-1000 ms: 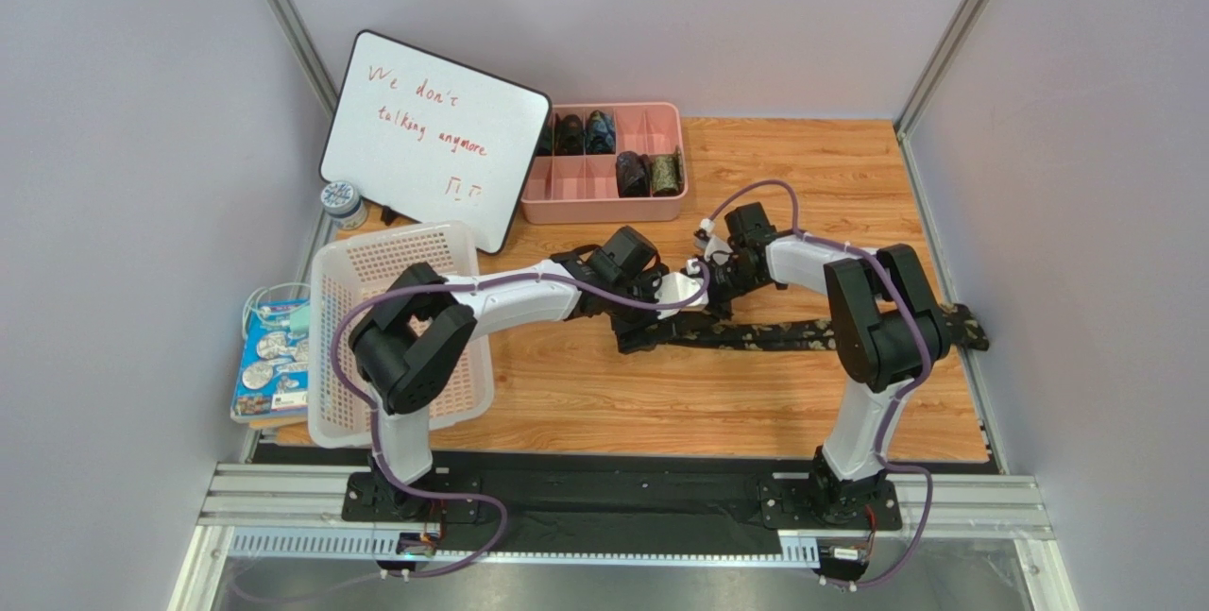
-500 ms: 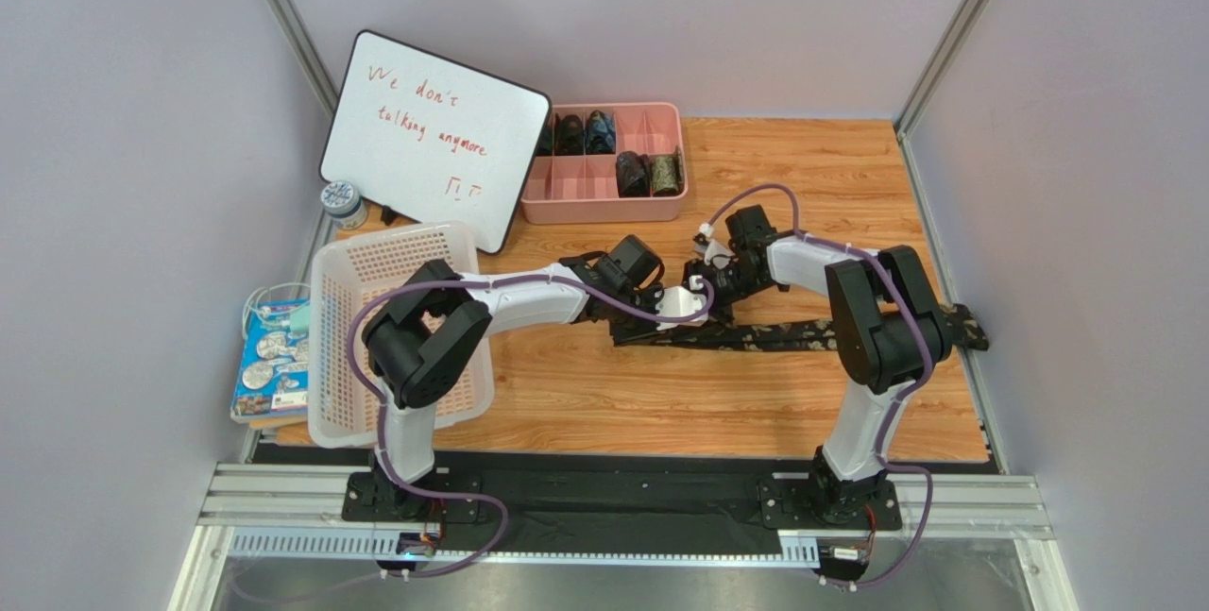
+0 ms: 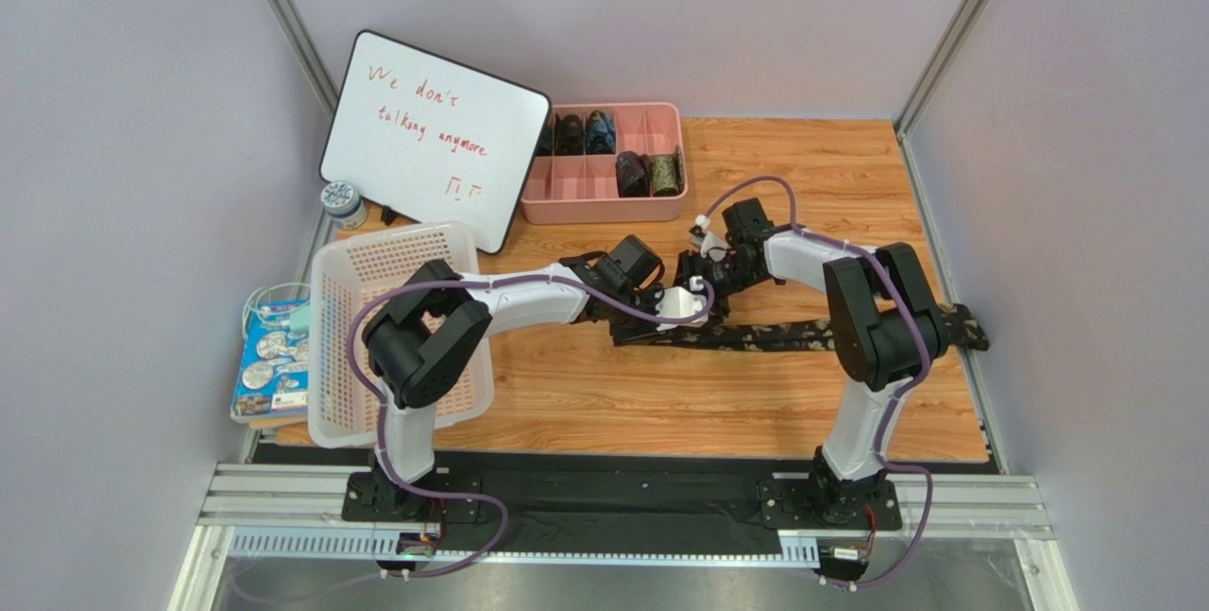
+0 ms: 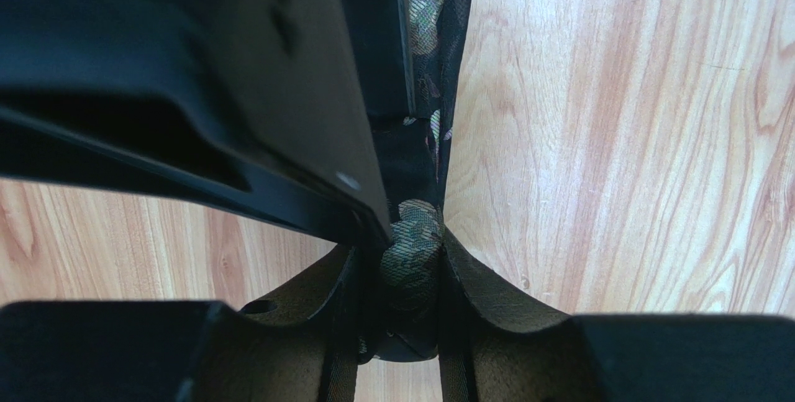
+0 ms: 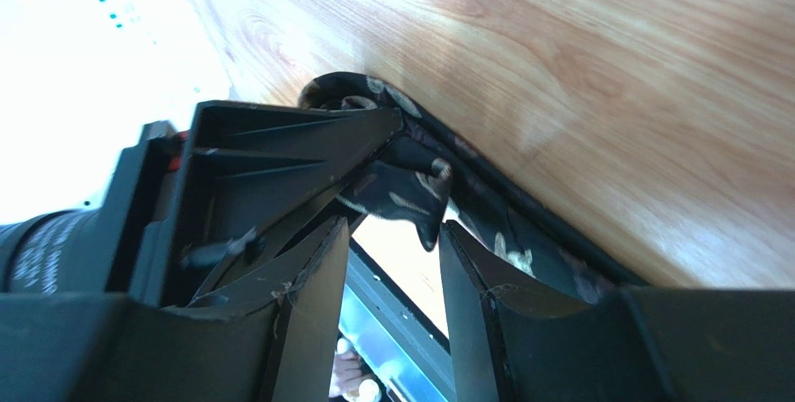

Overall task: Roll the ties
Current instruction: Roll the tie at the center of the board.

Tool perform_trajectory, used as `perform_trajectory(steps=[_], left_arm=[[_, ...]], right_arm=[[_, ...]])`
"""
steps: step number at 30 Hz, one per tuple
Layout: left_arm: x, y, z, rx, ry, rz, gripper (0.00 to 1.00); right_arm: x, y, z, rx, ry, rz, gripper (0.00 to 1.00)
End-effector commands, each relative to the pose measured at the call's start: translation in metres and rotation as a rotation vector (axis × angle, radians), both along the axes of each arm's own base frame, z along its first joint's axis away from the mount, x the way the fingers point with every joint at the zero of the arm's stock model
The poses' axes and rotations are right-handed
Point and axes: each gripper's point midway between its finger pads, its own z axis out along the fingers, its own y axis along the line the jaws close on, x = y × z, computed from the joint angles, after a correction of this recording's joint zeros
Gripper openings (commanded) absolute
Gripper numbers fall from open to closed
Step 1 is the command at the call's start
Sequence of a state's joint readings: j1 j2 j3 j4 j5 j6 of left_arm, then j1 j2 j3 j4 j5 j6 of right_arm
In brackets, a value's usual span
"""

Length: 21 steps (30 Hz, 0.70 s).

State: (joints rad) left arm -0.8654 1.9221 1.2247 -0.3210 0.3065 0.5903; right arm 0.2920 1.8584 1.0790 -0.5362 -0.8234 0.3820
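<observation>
Dark fabric: the tie [image 3: 774,335] is lying flat on the wooden worktop [image 3: 639,406]. It is stretching from about the middle out to the right edge, roughly parallel to the near edge.
Pattern: pale olive-gold shapes are showing on the black cloth in both wrist views.
Left gripper [image 4: 403,262]: it is pressing down at the tie's middle-of-worktop end. Its fingers are squeezing together on a small bunched fold of the patterned cloth.
Strip beyond the fold: in the left wrist view the tie is running straight away from the fingers over the bare wood.
Right gripper [image 5: 394,230]: its fingers are standing apart with a clear gap between them. A loose flap of the tie is hanging just at the tips, and whether it is touching them cannot be told.
Meeting point: both arms are reaching in to the same end of the tie, and the two grippers are working just beside each other.
Rolled ties [image 3: 632,173]: several dark rolls are sitting in compartments of the pink tray [image 3: 603,210] at the middle of the far edge.
Whiteboard [image 3: 433,130]: it is leaning tilted at the far left corner and carrying red handwriting.
White basket [image 3: 405,260]: it is resting along the left edge, partly under the left arm.
</observation>
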Motion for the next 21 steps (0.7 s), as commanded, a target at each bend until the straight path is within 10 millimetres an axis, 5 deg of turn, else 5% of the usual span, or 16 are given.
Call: perform_trajectory(steps=[1, 13, 17, 21], left_arm=[[-0.011, 0.007, -0.017, 0.041, 0.029, -0.036, 0.36], [-0.009, 0.007, -0.007, 0.017, 0.041, 0.015, 0.43], [-0.001, 0.009, 0.033, -0.087, 0.079, 0.13, 0.61], [-0.004, 0.01, 0.066, -0.198, 0.097, 0.172, 0.62]], right_arm=[[0.006, 0.01, -0.004, 0.004, -0.018, 0.014, 0.45], [0.009, -0.008, -0.041, -0.17, -0.037, 0.023, 0.1], [0.01, -0.014, -0.047, -0.215, -0.043, 0.019, 0.05], [0.009, -0.014, -0.049, -0.228, -0.043, 0.023, 0.04]])
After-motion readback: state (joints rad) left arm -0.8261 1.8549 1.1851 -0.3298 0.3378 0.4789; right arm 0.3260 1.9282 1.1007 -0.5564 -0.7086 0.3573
